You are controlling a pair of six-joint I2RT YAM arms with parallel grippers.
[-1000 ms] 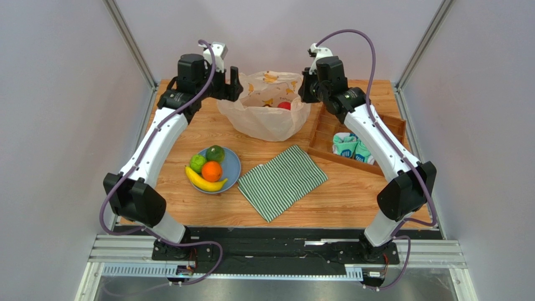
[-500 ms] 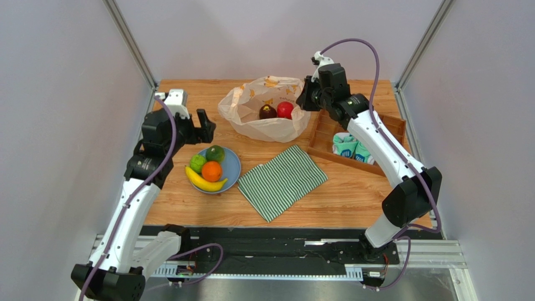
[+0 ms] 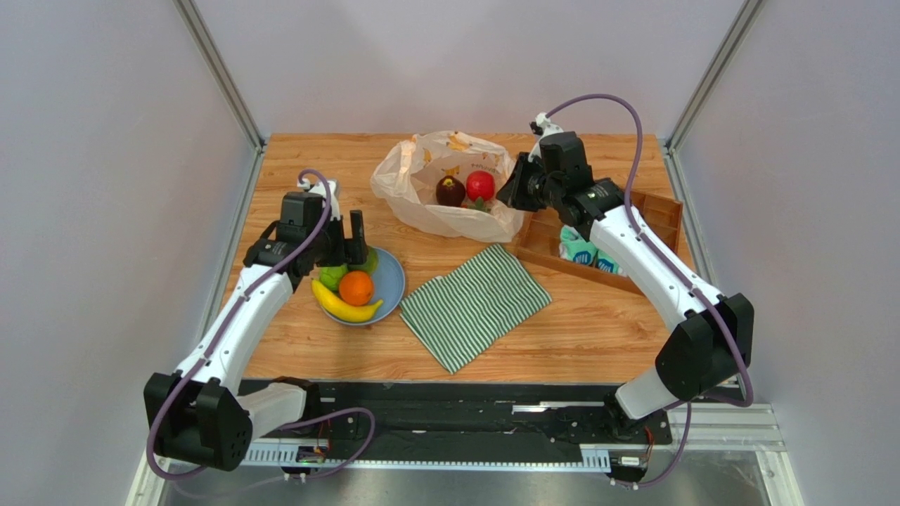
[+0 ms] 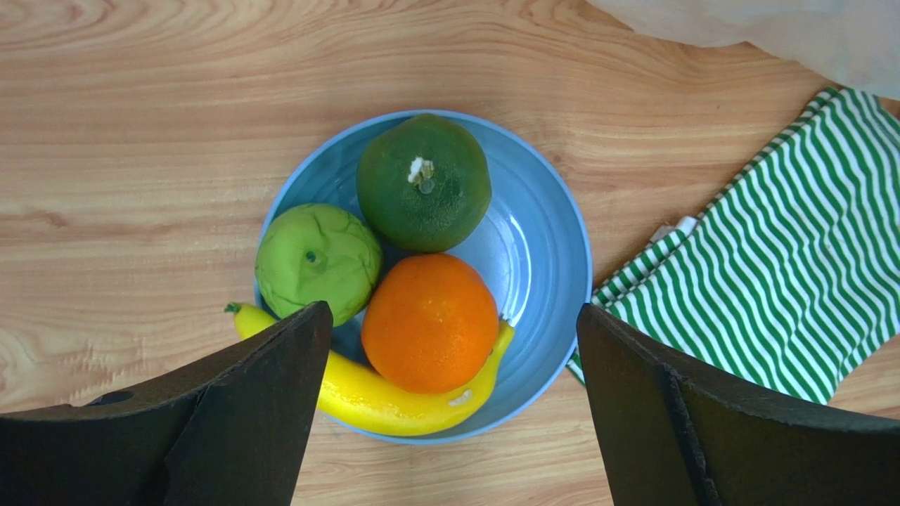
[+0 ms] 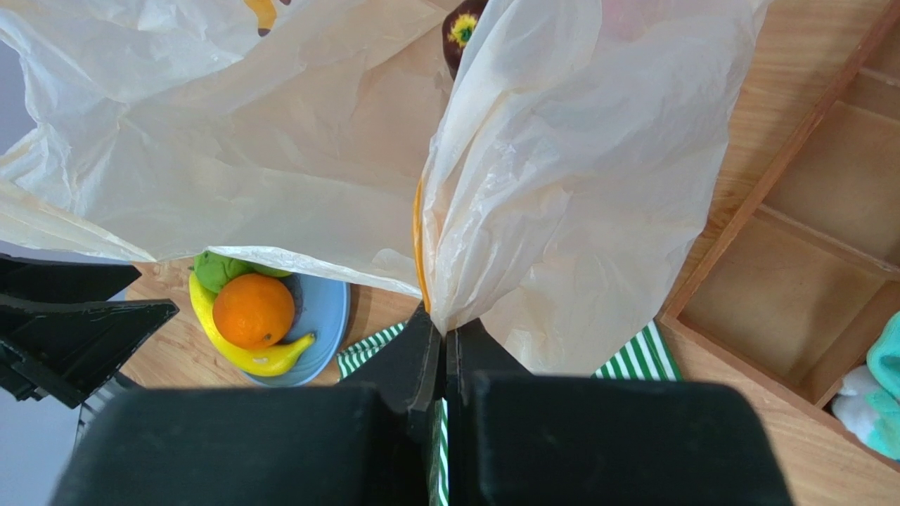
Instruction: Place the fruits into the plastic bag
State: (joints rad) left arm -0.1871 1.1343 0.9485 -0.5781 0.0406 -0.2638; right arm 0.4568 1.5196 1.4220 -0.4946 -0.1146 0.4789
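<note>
A blue plate (image 3: 389, 279) holds an orange (image 3: 356, 287), a banana (image 3: 343, 306), a green apple (image 3: 331, 275) and a dark green round fruit (image 3: 368, 257). My left gripper (image 3: 354, 237) hovers open above the plate; in its wrist view the orange (image 4: 429, 322), banana (image 4: 391, 399), green apple (image 4: 317, 259) and dark green fruit (image 4: 423, 182) lie between the spread fingers. The plastic bag (image 3: 423, 195) lies open at the back with a red apple (image 3: 481, 186) and a dark purple-brown fruit (image 3: 451, 191) inside. My right gripper (image 3: 510, 193) is shut on the bag's right edge (image 5: 549, 200).
A green-striped cloth (image 3: 475, 304) lies right of the plate. A wooden tray (image 3: 644, 211) with rolled socks (image 3: 581, 248) stands at the right, close behind my right arm.
My left gripper has left the bag's left edge and swung down over the plate. The bag has sagged open, showing the two fruits inside. My right gripper still holds the bag.
</note>
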